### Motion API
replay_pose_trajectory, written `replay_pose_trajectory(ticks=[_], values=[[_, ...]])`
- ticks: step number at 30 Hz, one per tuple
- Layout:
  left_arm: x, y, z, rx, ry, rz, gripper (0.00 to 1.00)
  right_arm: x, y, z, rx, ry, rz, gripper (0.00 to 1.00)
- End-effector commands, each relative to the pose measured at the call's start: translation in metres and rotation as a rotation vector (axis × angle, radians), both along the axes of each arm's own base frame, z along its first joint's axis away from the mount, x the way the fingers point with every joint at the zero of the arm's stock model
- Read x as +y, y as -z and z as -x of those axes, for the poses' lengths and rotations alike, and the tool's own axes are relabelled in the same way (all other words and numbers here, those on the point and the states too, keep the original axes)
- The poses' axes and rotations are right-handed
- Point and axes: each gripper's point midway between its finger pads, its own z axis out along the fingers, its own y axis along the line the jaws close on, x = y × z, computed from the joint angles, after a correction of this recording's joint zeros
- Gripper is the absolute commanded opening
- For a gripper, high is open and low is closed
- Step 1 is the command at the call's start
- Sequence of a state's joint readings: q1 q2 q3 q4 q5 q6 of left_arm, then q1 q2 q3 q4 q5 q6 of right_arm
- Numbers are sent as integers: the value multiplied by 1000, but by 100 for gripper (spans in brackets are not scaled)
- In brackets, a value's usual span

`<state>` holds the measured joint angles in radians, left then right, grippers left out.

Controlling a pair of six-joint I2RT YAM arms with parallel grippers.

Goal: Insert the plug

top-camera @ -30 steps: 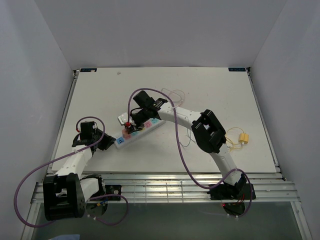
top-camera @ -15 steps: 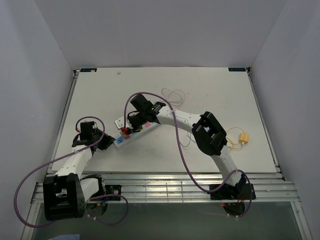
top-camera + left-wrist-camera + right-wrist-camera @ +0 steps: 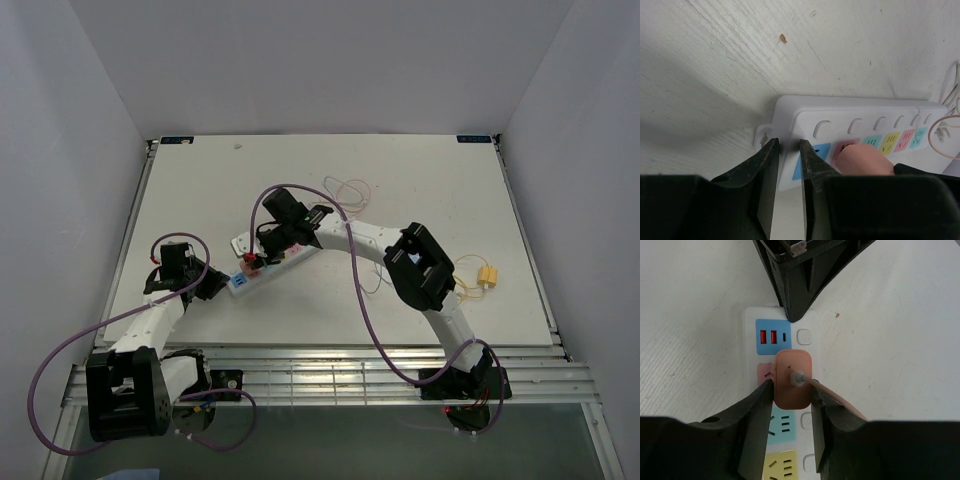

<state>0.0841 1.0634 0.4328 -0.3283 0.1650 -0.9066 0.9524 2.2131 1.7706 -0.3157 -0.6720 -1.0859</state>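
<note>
The white power strip [image 3: 287, 264] lies slanted on the table, its row of coloured sockets [image 3: 890, 142] facing up. My right gripper [image 3: 792, 390] is shut on the pink plug [image 3: 792, 377], which sits upright over the pink socket beside the blue USB panel [image 3: 772, 336]. The plug's pink cable [image 3: 840, 405] trails off to the right. I cannot see how deep the prongs sit. My left gripper [image 3: 787, 150] is closed to a narrow gap on the strip's end corner, next to the blue panel. From above, that gripper [image 3: 216, 284] touches the strip's left end.
A yellow connector [image 3: 488, 277] on thin wire lies right of the right arm. A loose loop of thin cable [image 3: 350, 188] rests behind the strip. Purple arm cables arc over the table's middle and front left. White walls enclose the table [image 3: 430, 190].
My right gripper has shifted slightly left and toward the strip's left end with the plug. The left gripper and the strip have stayed put.
</note>
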Motion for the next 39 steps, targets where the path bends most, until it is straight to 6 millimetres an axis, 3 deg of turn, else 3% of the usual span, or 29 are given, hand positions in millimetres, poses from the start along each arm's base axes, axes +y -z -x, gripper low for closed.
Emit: replay_pose_trajectory(ticks=[1,13,24,33,39], values=[[0,17,22,99,13,-9,33,-50,97,10,158,84,286,8],[-2,17,19,95,18,-3,33,-60,104,17,193,95,329,8],[-2,17,20,94,20,-3,33,-45,116,21,119,138,379,8],[-2,16,21,91,20,-2,33,-60,125,32,207,168,413,8],[-2,15,20,86,20,-3,33,-61,126,28,224,194,416,8]])
